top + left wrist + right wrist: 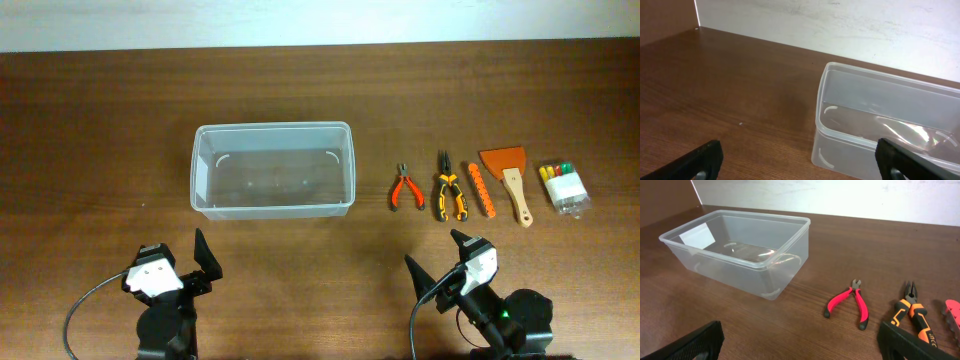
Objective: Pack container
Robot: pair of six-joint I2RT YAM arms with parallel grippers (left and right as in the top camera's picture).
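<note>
The container (272, 169) is a clear plastic bin, empty, standing at the table's middle; it also shows in the left wrist view (880, 125) and the right wrist view (740, 250). To its right lie red-handled pliers (404, 188) (852, 302), orange-and-black pliers (448, 190) (912, 315), an orange ridged tool (483, 190), an orange scraper with a wooden handle (508, 178) and a small clear box of markers (565, 187). My left gripper (205, 262) (800, 165) is open and empty, in front of the bin. My right gripper (440, 255) (800, 345) is open and empty, in front of the pliers.
The brown wooden table (100, 150) ends at a pale wall (300, 20) along the back. The tools lie in a row between the bin and the table's right side.
</note>
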